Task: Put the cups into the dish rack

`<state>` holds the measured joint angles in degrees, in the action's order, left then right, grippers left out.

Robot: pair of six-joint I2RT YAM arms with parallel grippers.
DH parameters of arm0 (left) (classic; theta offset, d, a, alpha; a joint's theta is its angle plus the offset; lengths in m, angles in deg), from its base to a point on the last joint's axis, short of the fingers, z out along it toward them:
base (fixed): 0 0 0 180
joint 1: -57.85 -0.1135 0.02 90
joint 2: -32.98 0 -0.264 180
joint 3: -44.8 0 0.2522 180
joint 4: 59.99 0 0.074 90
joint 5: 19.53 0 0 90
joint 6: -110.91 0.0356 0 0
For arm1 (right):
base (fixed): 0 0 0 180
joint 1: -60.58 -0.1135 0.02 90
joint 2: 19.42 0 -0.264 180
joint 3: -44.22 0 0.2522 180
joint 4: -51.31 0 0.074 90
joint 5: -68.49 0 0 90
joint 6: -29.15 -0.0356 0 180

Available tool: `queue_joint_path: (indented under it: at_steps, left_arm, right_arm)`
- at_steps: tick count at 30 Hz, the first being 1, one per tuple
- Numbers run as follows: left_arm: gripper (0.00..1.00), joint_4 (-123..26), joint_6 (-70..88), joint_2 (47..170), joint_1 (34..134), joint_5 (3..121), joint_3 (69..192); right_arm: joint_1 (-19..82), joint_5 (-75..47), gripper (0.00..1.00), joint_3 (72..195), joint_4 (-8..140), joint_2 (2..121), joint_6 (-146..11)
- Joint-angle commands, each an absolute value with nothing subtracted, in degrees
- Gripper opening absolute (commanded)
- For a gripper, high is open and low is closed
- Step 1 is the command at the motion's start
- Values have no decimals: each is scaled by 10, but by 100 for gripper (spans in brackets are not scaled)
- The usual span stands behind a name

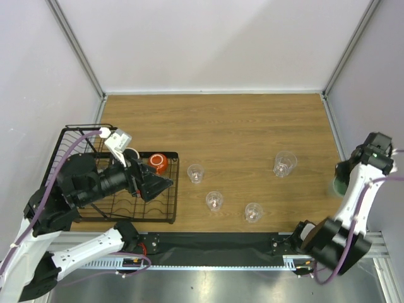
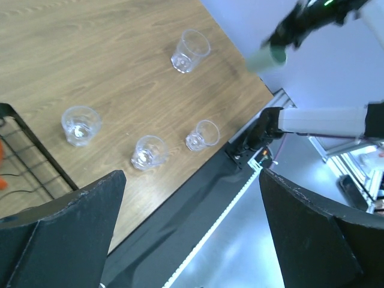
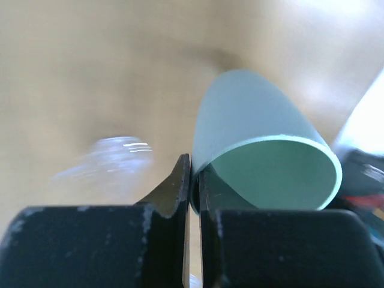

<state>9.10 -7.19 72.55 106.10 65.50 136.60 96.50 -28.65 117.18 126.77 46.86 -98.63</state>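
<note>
I read the right gripper (image 3: 193,201) as pinched on the thin wall of the smooth mint cup (image 3: 258,135), by the wood table's (image 1: 240,132) right edge. The left gripper (image 1: 156,184) stands wide above the black wire rack (image 1: 74,142). Four clear tumblers (image 1: 214,201) stand on the table.

Dish rack (image 1: 171,189): black wire, flat grid, lower left of the overhead frame.
Orange-red cup (image 1: 158,163): inside the rack by its upper right corner; pose unclear.
Clear tumblers (image 1: 214,201): four, upright, apart from one another on the wood, centre to centre-right, right of the rack.
Mint-green cup (image 3: 258,150): pale, smooth, tilted, rim wall pinched by the right gripper (image 3: 193,174); far right edge overhead.
</note>
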Motion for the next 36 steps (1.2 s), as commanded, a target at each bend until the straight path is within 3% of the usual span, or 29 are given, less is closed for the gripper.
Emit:
queue_joint_path:
  at_steps: [1,5,12,18,24,36]
  left_arm:
    - [100,45,-98,703,1059,627,1336]
    - [100,22,-107,698,1058,617,1321]
    - [100,8,-123,707,1059,591,1298]
    - [100,-4,-120,702,1058,561,1297]
    - [99,0,-115,696,1059,564,1315]
    - [100,-89,-160,639,1058,698,1326]
  right_arm:
    - [951,-192,0,1272,1225,375,-1022]
    - [927,-132,0,1388,1216,381,-1058]
    - [846,-4,0,1422,1127,393,-1131]
    - [632,113,0,1292,787,361,-1237]
    - [384,97,0,1263,700,390,-1266]
    - [212,49,0,1200,469,422,-1349]
